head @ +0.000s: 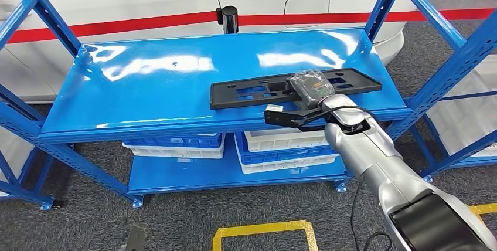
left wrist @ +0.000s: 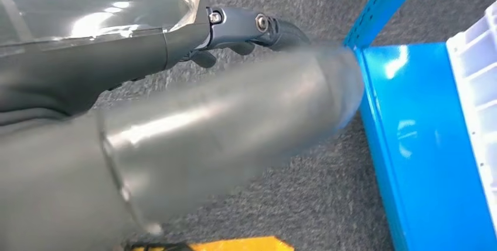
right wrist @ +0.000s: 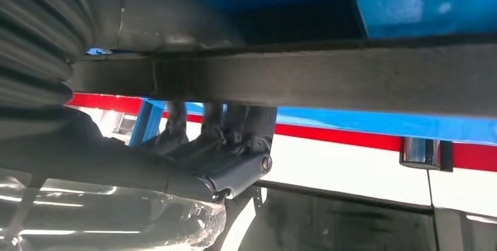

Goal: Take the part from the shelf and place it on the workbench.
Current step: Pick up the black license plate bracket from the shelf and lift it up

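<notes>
1. A blue metal shelf (head: 146, 81) with a glossy top board stands on grey carpet; its blue uprights rise at the left and right edges, and diagonal braces cross at both sides.
2. Behind the shelf runs a white wall or panel with a red stripe (head: 117, 26), and a small dark post (head: 227, 19) stands just past the back edge of the top board.
3. On the lower board sit stacked blue and white bins (head: 281, 148), two stacks side by side.
4. Yellow floor tape (head: 264, 230) marks a rectangle on the carpet in front of the shelf.
5. The part (head: 258, 91), a long, flat black plate with cut-outs, is held just above the right half of the top board, near the front edge. Its long axis runs roughly along the board's length, its right end a little nearer the back edge than its left end.
6. The right hand (head: 310, 90) grips the part right of its middle: in the right wrist view its fingers (right wrist: 231, 145) curl against one face of the plate and the thick thumb lies against the other face.
7. The left hand (left wrist: 176, 104) hangs beside the shelf's lower board over the carpet; its fingers are open.
</notes>
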